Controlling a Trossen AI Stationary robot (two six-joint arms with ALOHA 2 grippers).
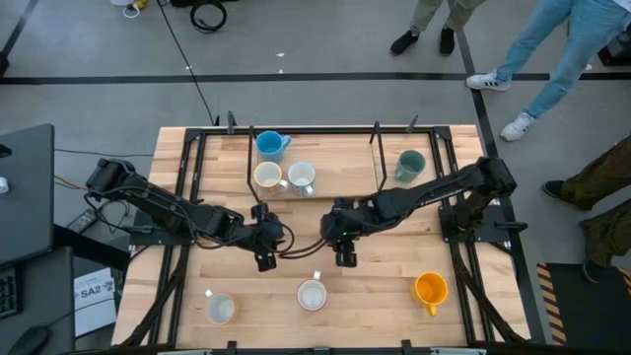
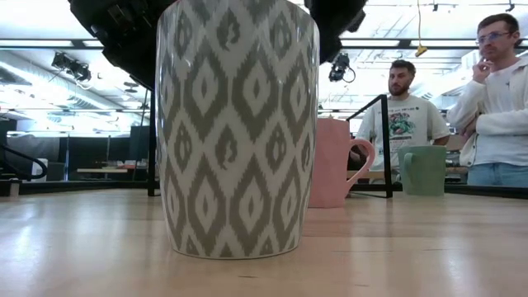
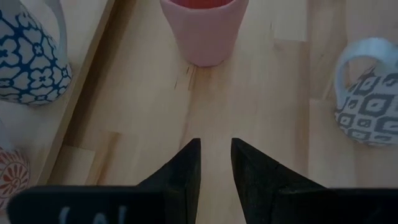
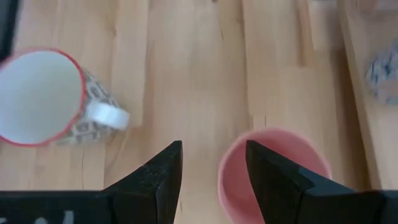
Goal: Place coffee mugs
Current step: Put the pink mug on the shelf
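The pink mug (image 4: 273,177) stands upright on the table near its middle; it also shows in the low view (image 2: 334,161) and the left wrist view (image 3: 204,28), and my right arm hides it in the high view. My right gripper (image 4: 213,155) (image 1: 344,258) is open above its rim, with one finger (image 4: 280,180) over the mouth and the other outside the wall. My left gripper (image 3: 216,155) (image 1: 264,258) is a short way to the mug's left, pointing at it, empty, with a narrow gap between its fingers. My right gripper stands over the pink mug's rim (image 4: 227,171) from above. Whether a finger touches the wall, I cannot tell. The mug stands on the table.
Blue (image 1: 269,145), cream (image 1: 267,177) and white (image 1: 301,177) mugs stand at the far side, and a dark green one (image 1: 409,166) at far right. A grey-patterned mug (image 1: 312,294), a pale mug (image 1: 219,308) and an orange mug (image 1: 431,289) stand near the front edge. People (image 2: 495,99) stand beyond the table.
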